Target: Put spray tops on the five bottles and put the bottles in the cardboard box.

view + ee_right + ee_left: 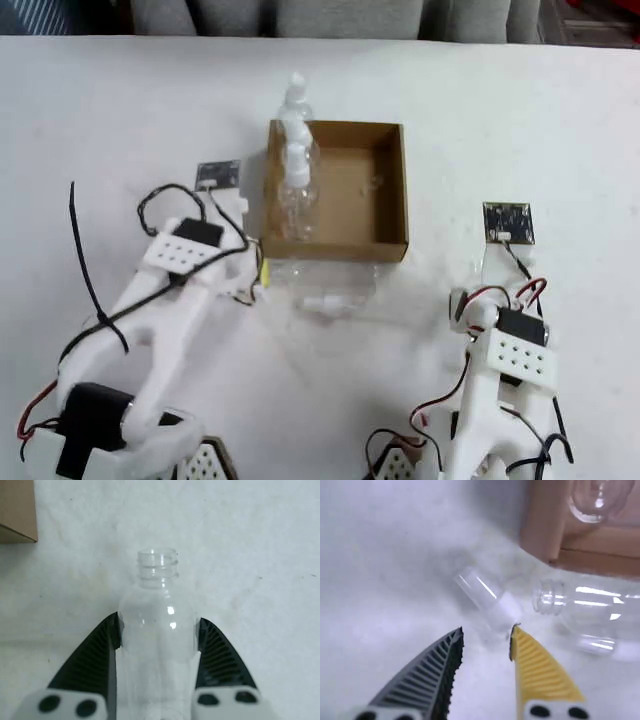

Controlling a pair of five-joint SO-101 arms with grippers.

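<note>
**Two grippers low at the table, one closed on a bottle**

Two arms sit side by side at the near edge of the white table (100, 120). The right gripper (158, 621) has its black fingers clamped on the body of a clear bottle (157, 605). The bottle's threaded neck is bare and points away from the wrist, over the tabletop to the right of the box.

The left gripper (487, 628) has its grey and yellow fingers apart, with nothing between them. Just past the tips lies a white spray top (492, 605) on the table, close to the yellow finger; whether they touch cannot be told. Beside the top, a second clear bottle (590, 607) lies on its side along the box's near wall, its neck open.

Farther back, the cardboard box (390, 185) stands at mid-table, open upward. A capped bottle (297, 195) rests against the wall on the left arm's side. Another white top (295, 100) shows at the far rim behind it; what it sits on cannot be made out.
</note>
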